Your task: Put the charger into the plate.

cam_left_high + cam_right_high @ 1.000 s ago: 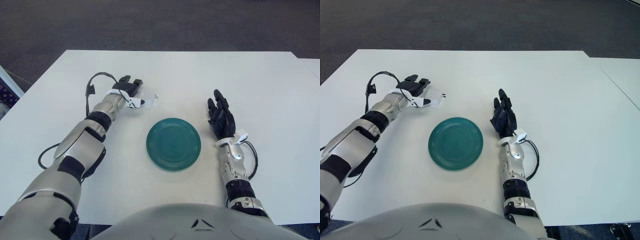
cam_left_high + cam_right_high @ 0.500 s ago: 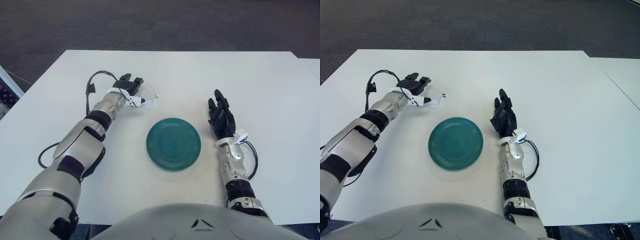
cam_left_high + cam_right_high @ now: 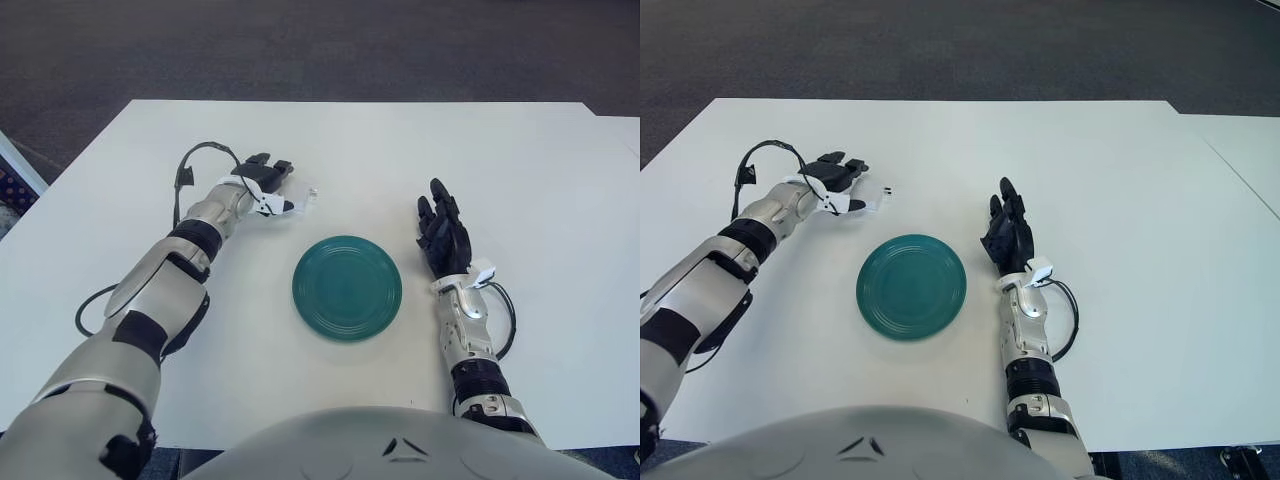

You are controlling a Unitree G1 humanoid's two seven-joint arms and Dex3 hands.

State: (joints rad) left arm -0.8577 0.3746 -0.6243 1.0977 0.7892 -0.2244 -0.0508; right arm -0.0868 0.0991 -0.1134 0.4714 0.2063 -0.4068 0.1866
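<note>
While the white charger point(image 3: 300, 199) is being reached, the left hand point(image 3: 262, 180) is held spread beside it, so closing is needed next.

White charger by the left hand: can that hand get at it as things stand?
Probably yes. The left hand is right at the small white charger, fingers spread over its near end, nothing between them on the white table. Actual contact is unclear. The right hand shows right of the round green plate.

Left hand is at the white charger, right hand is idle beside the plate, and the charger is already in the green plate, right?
No. The left eye view shows the charger on the table beyond the plate, at the left hand. The right hand is idle beside the plate.
</note>
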